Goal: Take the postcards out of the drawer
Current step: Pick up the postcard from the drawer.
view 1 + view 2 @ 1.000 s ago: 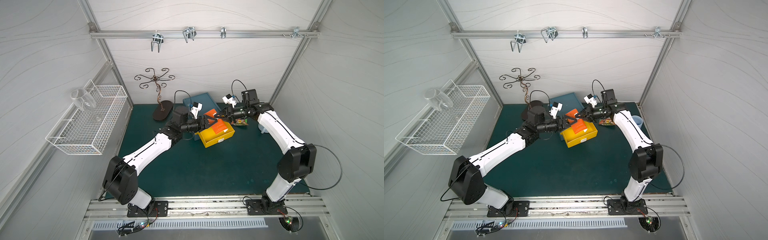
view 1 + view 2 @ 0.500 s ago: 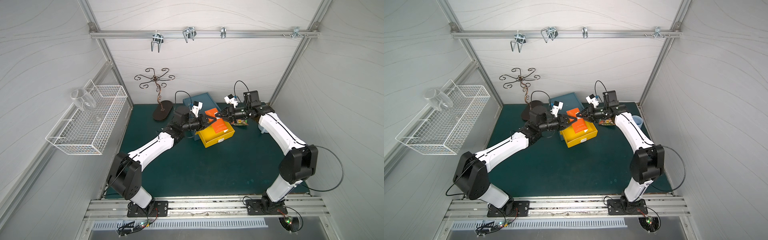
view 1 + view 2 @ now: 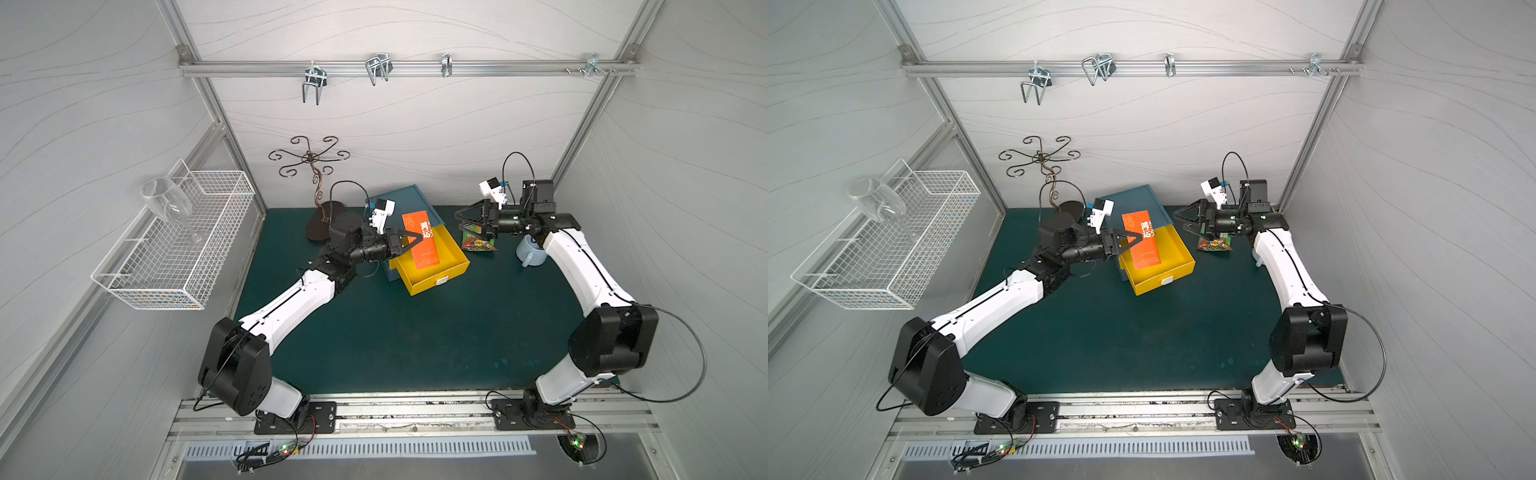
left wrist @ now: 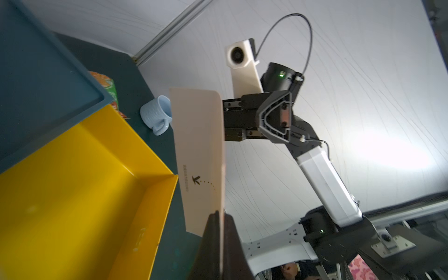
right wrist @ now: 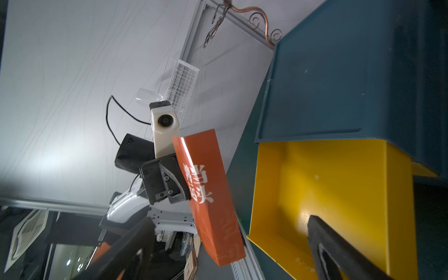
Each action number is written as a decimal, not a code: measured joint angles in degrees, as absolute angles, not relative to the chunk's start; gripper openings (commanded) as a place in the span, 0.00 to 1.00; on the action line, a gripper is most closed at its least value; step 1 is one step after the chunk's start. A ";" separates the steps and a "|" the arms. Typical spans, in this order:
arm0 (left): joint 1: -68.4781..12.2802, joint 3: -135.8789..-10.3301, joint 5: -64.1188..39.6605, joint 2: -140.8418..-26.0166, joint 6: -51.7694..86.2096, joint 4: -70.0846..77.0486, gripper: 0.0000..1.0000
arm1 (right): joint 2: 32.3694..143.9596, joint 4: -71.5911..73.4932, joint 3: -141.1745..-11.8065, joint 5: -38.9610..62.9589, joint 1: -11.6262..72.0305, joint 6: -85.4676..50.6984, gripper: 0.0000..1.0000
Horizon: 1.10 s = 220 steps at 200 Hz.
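The orange postcard (image 3: 427, 254) has just been handed over: left end effector (image 3: 414, 241) clenched on it, right end effector (image 3: 459, 219) released, card clear of the drawer (image 3: 451, 272) below.

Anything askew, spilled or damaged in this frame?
Nothing spilled or damaged. The drawer box sits skewed to the table edges, yellow drawer pulled out. The wine glass leans tilted in the wire basket. The left tool pinches the orange postcard by one edge.

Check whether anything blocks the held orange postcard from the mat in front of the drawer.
Nothing visible. The left gripper holds the orange postcard above the yellow drawer; the open right gripper is apart, by the snack packet.
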<state>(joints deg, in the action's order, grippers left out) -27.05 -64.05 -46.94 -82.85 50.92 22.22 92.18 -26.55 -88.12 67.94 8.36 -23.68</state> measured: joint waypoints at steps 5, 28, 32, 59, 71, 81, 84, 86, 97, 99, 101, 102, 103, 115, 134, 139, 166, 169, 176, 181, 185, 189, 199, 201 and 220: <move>-26.96 -64.05 -48.36 -82.63 51.03 23.70 0.00 | 92.12 -26.52 -87.94 69.06 8.60 -22.90 0.99; -26.96 -64.05 -53.93 -82.54 52.80 30.55 0.00 | 91.22 -26.61 -87.29 73.95 10.11 -18.04 0.99; -26.96 -64.07 -54.94 -82.54 53.15 31.59 0.00 | 90.94 -26.61 -87.22 74.76 10.37 -17.28 0.99; -27.05 -64.69 -60.90 -83.20 57.34 40.51 0.00 | 89.06 -26.48 -87.18 79.72 12.03 -13.85 0.97; -27.05 -65.49 -62.94 -83.94 59.22 43.86 0.00 | 88.42 -26.33 -87.18 81.62 12.80 -12.97 0.95; -27.05 -66.02 -64.25 -84.62 60.84 46.52 0.00 | 88.07 -26.28 -87.20 82.91 13.61 -12.08 0.93; -27.05 -66.11 -64.51 -84.77 61.30 47.22 0.00 | 88.03 -26.22 -87.20 83.22 13.80 -12.05 0.92; -27.05 -66.15 -64.71 -84.88 61.49 47.64 0.00 | 87.99 -26.22 -87.22 83.42 13.91 -11.94 0.92; -27.05 -66.39 -65.69 -85.47 63.31 50.17 0.00 | 87.92 -26.13 -87.37 84.33 14.74 -11.25 0.88; -27.05 -66.43 -65.80 -85.62 63.57 50.57 0.00 | 87.90 -26.13 -87.39 84.49 14.87 -11.20 0.87; -27.07 -66.50 -65.93 -85.76 64.03 51.07 0.00 | 87.90 -26.11 -87.48 84.66 15.09 -10.85 0.86; -27.07 -66.52 -66.00 -85.78 64.07 51.24 0.00 | 87.90 -26.11 -87.50 84.73 15.16 -10.87 0.85; -27.07 -66.54 -66.08 -85.86 64.14 51.51 0.00 | 87.90 -26.11 -87.53 84.82 15.27 -10.96 0.85; -27.16 -66.74 -66.70 -86.61 65.91 53.89 0.00 | 87.90 -26.04 -88.03 85.45 16.19 -10.33 0.77; -27.20 -67.02 -67.02 -87.99 68.90 57.67 0.00 | 87.90 -25.91 -89.30 86.30 17.41 -9.56 0.62; -27.22 -67.13 -67.09 -88.31 69.41 58.41 0.00 | 87.90 -25.91 -89.58 86.41 17.65 -9.67 0.57; -27.22 -67.44 -67.11 -89.58 72.25 61.43 0.00 | 87.53 -25.65 -90.50 86.19 18.13 -9.30 0.39; -27.22 -67.44 -67.11 -89.65 72.62 61.60 0.00 | 87.44 -25.54 -90.54 86.17 18.13 -8.99 0.38; -27.22 -67.44 -67.09 -89.69 72.99 61.93 0.00 | 87.29 -25.50 -90.56 85.97 18.13 -9.13 0.35; -27.22 -67.46 -67.11 -89.69 73.19 62.06 0.00 | 87.22 -25.50 -90.59 85.84 18.13 -9.10 0.33; -27.22 -67.48 -67.09 -89.71 73.28 62.11 0.00 | 87.15 -25.47 -90.59 85.73 18.13 -9.15 0.32; -27.22 -67.48 -67.09 -89.71 73.32 62.13 0.00 | 87.13 -25.43 -90.59 85.52 18.13 -9.10 0.30; -27.22 -67.48 -67.09 -89.71 73.32 62.06 0.00 | 87.07 -25.41 -90.59 85.06 18.11 -9.26 0.27; -27.22 -67.48 -67.07 -89.71 73.25 61.95 0.00 | 87.07 -25.39 -90.59 84.88 18.09 -9.30 0.26; -27.14 -67.48 -66.85 -89.69 72.03 60.36 0.00 | 87.05 -25.28 -90.59 84.36 17.93 -9.96 0.22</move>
